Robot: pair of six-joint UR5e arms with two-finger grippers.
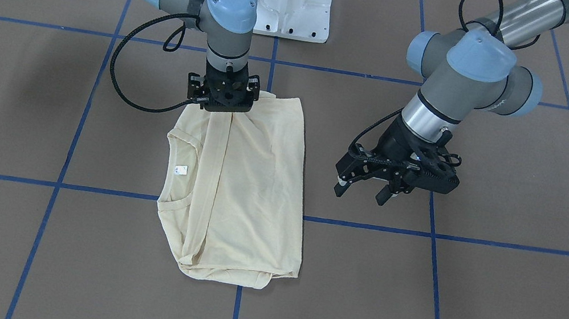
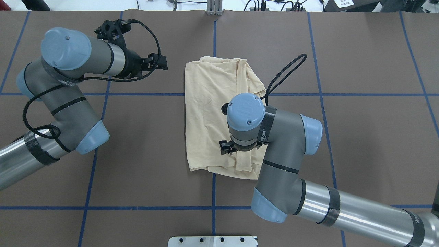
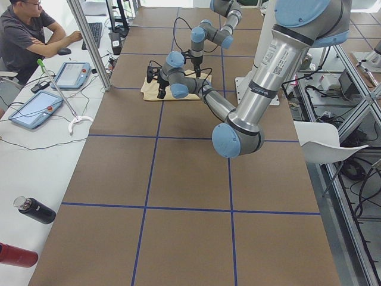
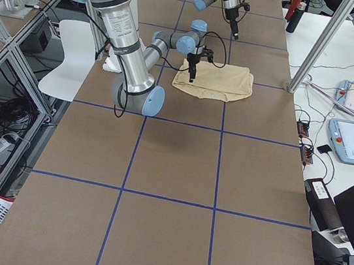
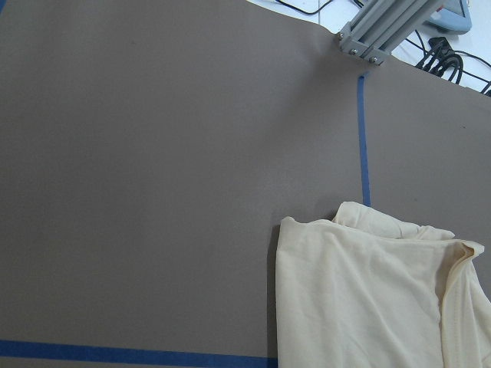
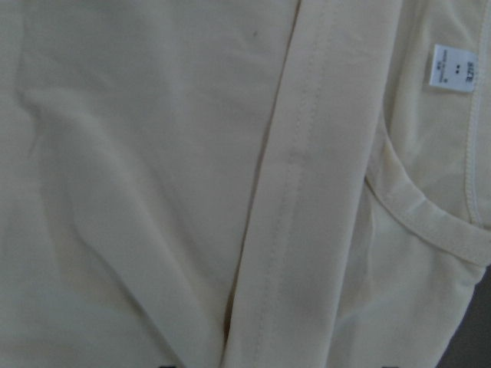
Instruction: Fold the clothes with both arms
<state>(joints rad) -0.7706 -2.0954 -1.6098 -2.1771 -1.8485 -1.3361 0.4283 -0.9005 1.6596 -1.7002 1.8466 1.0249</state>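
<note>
- Clothes: one pale cream-yellow thin long-sleeved shirt [image 1: 258,178] is lying folded into a rough rectangle near the middle of the brown table marked with blue tape lines [image 1: 468,306].
- Its round neckline is facing the robot's right side, and the small white neck label [image 1: 180,169] is showing just inside it.
- A long band of cloth with a stitched hem is running lengthwise over the shirt, from the edge nearest the robot's white pedestal base [image 1: 287,4] toward the far edge.
- The right arm's black two-finger gripper [image 1: 222,109] is pointing straight down at the shirt's edge nearest the base. Its fingers are pinching the end of that hemmed band, and the cloth is rising in a narrow ridge up to them.
- The left arm's black two-finger gripper [image 1: 361,191] is hovering over bare table beside the shirt, well apart from it. Its fingers are spread wide and are holding nothing.
- The left wrist camera is looking down at one rumpled corner of the shirt and the brown table beside it.
</note>
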